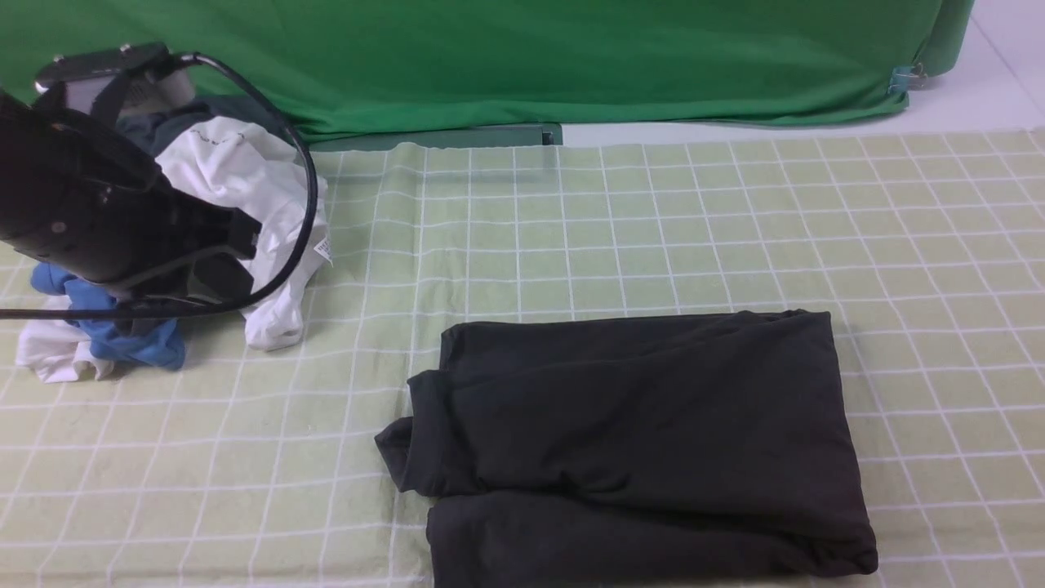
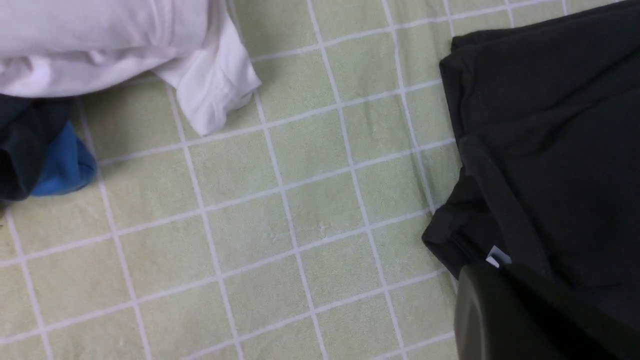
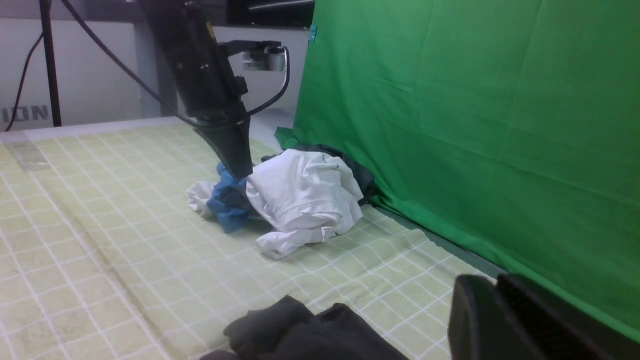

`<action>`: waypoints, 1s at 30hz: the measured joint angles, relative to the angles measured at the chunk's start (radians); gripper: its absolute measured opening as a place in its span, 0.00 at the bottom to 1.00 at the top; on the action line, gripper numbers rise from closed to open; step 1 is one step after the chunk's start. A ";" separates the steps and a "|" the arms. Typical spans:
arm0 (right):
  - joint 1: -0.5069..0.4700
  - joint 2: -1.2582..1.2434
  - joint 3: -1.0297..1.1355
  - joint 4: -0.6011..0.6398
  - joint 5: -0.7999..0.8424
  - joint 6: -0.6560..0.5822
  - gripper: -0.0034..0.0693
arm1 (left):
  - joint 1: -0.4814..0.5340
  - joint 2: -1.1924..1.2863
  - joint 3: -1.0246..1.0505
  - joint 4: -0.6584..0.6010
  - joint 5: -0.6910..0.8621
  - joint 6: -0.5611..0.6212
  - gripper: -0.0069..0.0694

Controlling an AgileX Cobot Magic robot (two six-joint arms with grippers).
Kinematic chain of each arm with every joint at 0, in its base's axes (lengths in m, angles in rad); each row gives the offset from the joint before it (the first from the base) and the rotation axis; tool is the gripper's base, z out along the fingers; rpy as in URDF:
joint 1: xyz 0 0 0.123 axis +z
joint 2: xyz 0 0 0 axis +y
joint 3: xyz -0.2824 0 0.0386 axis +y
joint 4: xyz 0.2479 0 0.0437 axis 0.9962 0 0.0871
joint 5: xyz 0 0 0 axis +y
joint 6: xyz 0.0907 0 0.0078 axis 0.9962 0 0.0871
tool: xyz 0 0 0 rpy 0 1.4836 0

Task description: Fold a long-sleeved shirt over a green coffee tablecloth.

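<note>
One black long-sleeved shirt folded into a rough rectangle, lying flat on the green coffee tablecloth, near-centre in the front view.

Counts: 1 shirt, 1 gridded cloth, 1 side pile by the left arm holding a white garment, a blue garment and something dark, probably a third item. Readable text: "ION" on the back wall (white tag on the white garment too small). Left gripper points down over the pile, jaws shut; right gripper only partly visible, same.
</note>
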 joint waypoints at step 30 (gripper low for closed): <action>-0.899 -0.295 0.547 0.022 -0.178 0.000 0.20 | 0.000 0.000 0.000 -0.031 -0.015 0.004 0.11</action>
